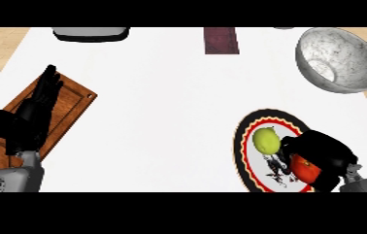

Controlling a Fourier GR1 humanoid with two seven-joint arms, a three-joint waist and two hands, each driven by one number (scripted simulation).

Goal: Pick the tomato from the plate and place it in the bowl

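A round plate (247,131) with a black, red and white rim lies at the lower right. On it rests a yellow-green fruit (266,140). Beside that fruit, my right hand (323,150) curls over a red tomato (302,170), which shows beneath the fingers on the plate's right side. The grey marbled bowl (333,58) stands at the upper right, well apart from the plate. My left hand (39,104) rests at the left with straight fingers, over the wooden board.
A wooden cutting board (72,107) lies at the left edge. A dark red rectangular object (221,40) and a grey appliance (90,33) sit along the far edge. White counter spans the middle.
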